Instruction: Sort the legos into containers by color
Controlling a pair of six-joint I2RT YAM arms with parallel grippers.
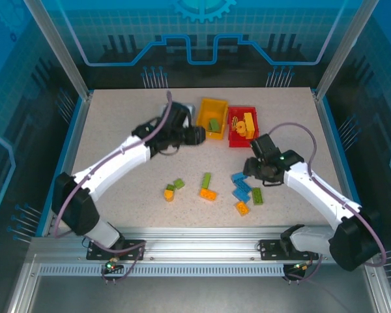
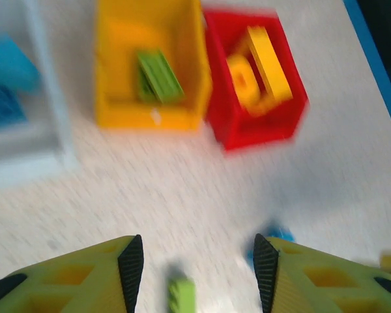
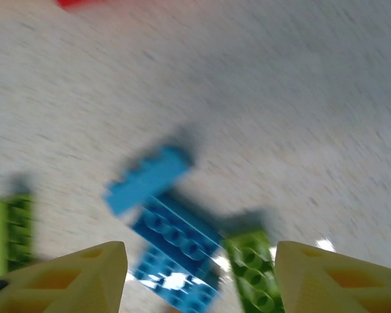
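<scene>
Top external shows us loose legos [image 1: 208,193] scattered on the near-middle worktop [image 1: 111,117]: orange, green and blue pieces, with a blue cluster [image 1: 240,193] on the near side of the right gripper [image 1: 249,167]. From the right wrist we see its jaws spread wide and empty above that cluster and a green brick [image 3: 251,270]. Farther off, the left gripper [image 1: 197,135] hovers with jaws parted, holding nothing, near the bins. At the far side sit a white bin [image 2: 50,98] on the left holding blue pieces [image 2: 6,72], a yellow bin [image 2: 111,78] holding a green plate [image 2: 158,75], and just right of it a red bin [image 2: 260,130] with yellow pieces [image 2: 260,72].
</scene>
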